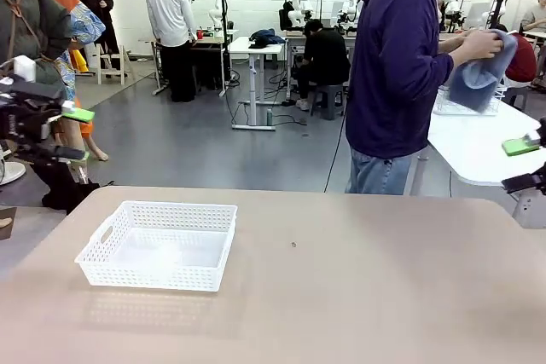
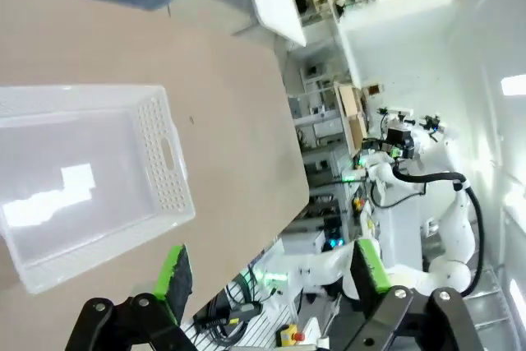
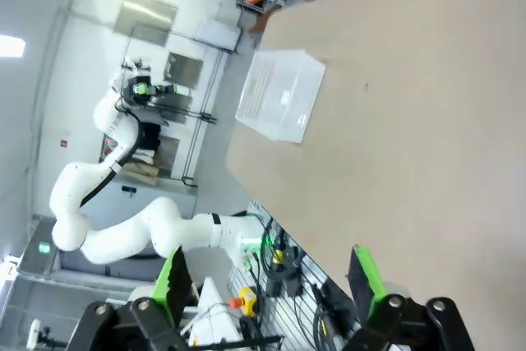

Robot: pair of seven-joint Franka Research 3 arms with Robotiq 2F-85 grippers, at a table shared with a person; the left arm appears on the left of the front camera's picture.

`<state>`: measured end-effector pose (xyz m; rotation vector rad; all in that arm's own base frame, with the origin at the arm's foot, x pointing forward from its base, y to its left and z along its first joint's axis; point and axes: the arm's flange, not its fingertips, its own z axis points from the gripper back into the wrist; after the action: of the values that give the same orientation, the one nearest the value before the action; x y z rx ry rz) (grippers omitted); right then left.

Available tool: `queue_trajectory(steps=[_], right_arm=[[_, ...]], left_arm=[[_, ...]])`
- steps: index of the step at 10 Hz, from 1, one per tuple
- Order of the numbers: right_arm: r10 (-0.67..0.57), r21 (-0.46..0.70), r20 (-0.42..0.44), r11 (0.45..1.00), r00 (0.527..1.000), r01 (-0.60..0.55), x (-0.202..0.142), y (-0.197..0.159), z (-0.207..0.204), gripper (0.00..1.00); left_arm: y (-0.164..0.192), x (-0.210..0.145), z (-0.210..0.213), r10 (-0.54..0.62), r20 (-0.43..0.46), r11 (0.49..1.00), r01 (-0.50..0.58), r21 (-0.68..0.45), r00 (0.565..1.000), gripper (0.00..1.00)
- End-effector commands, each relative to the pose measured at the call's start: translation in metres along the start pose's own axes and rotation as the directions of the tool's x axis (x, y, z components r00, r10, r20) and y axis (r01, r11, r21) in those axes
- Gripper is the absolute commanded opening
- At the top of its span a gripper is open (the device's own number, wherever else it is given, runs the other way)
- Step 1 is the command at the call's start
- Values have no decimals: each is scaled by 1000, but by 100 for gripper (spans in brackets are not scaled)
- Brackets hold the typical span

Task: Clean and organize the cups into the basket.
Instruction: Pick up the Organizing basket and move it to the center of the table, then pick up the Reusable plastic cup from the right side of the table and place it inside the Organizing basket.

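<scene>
Barely started: the shallow white lattice-sided plastic basket (image 1: 158, 275), eight o'clock on the beige table (image 1: 367, 296), sits empty. Left gripper (image 1: 75, 135) and right gripper (image 1: 522, 164) both gape, holding nothing; I reckon all the cups are yet to go in.

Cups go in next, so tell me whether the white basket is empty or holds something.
Empty. The basket sits upright on the table; front and left wrist views show its bare white floor, nothing inside.

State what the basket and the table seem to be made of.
The basket: white plastic by its look, slightly glossy, with moulded lattice holes in the sides and a cut-out handle. The table: smooth matte beige top, likely laminate; the core cannot be told.
</scene>
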<state>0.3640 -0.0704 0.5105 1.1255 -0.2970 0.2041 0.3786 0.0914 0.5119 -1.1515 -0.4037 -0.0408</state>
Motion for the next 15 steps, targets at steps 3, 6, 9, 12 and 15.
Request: queue_trajectory(steps=[3,6,9,12,15], right_arm=[[53,99,51,993,997,-57,4,-53,41,100],[-7,116,177,993,984,-13,-26,-76,98,100],[-67,125,302,992,951,30,-69,-88,147,100],[-78,139,437,990,896,18,-106,-92,186,100],[-100,107,380,992,919,64,-103,-90,185,100]], left_arm=[[50,3,58,-43,72,980,56,-191,997,100],[57,-12,92,-36,127,980,60,-191,991,100],[59,-20,107,-30,168,985,58,-161,985,100],[67,-25,119,-3,216,988,36,-150,976,100],[62,-23,115,-2,168,987,29,-159,986,100]])
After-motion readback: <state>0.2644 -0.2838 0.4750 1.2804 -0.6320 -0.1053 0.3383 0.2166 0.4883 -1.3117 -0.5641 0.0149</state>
